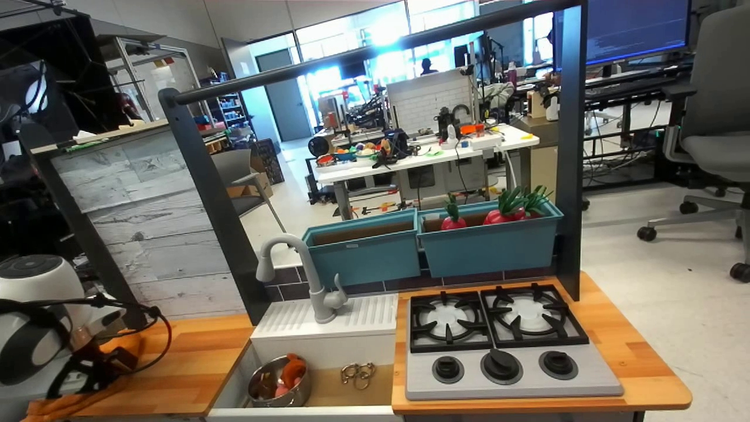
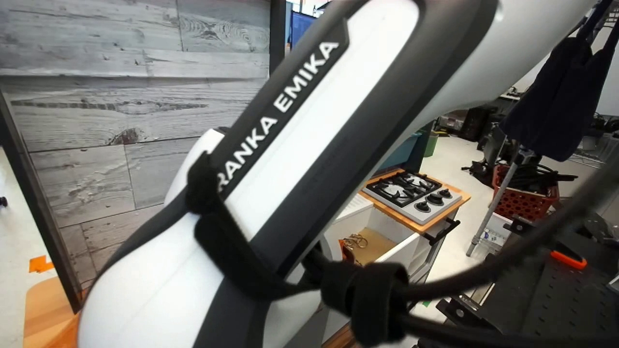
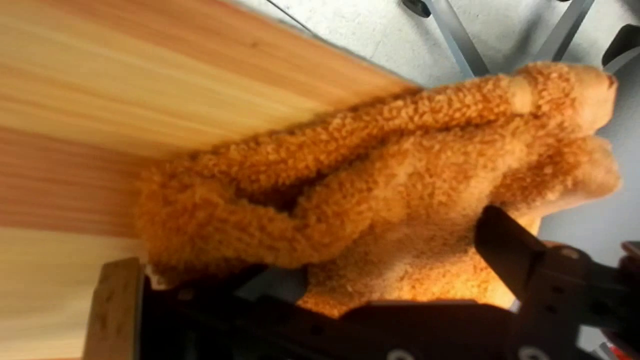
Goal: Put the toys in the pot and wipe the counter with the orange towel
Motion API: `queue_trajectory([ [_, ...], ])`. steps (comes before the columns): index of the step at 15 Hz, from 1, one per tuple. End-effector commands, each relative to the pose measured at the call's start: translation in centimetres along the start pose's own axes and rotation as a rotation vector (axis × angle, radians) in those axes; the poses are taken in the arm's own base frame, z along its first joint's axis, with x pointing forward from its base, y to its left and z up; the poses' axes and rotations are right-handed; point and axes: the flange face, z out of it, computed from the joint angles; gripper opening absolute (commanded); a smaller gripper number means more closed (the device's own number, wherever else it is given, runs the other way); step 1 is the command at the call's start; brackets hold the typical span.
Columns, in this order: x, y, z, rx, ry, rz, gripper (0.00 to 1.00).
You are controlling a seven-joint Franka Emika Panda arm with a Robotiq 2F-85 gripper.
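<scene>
The silver pot (image 1: 282, 402) sits in the basin with red-orange and pinkish toys (image 1: 293, 370) inside it. On the wooden counter (image 1: 181, 366) at the left lies the orange towel (image 1: 76, 401), folded and partly hanging past the edge. The wrist view shows the towel (image 3: 390, 170) bunched across the counter (image 3: 150, 95). My gripper (image 3: 392, 262) is right at the towel there, its fingers (image 3: 505, 245) wide apart with cloth lying in the gap, not pinched. In an exterior view cables and the arm partly cover the gripper.
A white sink with a grey faucet (image 1: 316, 287) stands beside the counter, with metal rings (image 1: 358, 375) on its floor. The stove (image 1: 510, 375) is to its right. Teal planters (image 1: 363, 252) hang behind. A grey plank wall (image 1: 146, 223) rises behind the left counter.
</scene>
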Motion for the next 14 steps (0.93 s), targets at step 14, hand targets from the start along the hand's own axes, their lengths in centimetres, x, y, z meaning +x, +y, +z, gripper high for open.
queue_trajectory([
  [14,-9.6,21.6,-8.5,-0.311,0.007,0.271,1.00],
])
